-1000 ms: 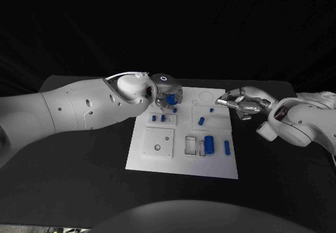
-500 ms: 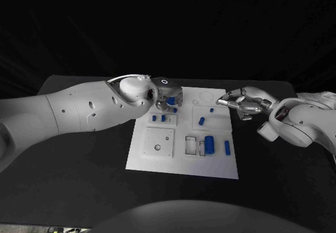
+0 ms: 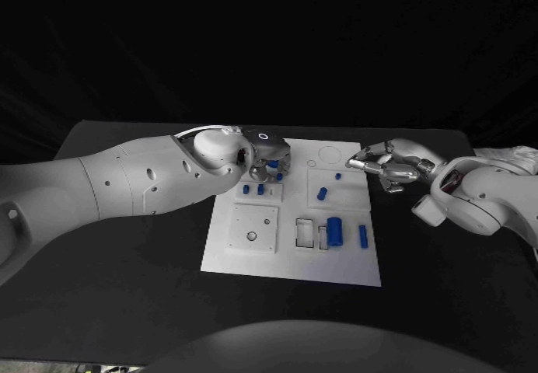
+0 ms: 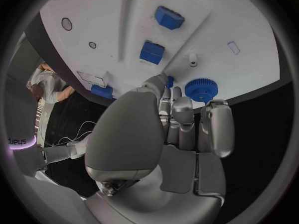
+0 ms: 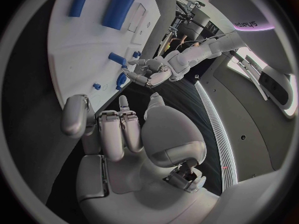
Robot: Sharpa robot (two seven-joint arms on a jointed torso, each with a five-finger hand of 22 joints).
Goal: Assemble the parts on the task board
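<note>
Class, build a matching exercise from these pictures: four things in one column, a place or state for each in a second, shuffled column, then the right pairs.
Things
1. left hand
2. right hand
3. blue gear
4. large blue cylinder

Places or states
A. off the board's right edge, holding nothing
B. lying on the task board, near half
C. over the board's far part
D. just beyond the left hand's fingertips

Pairs: 1-C, 2-A, 3-D, 4-B
</note>
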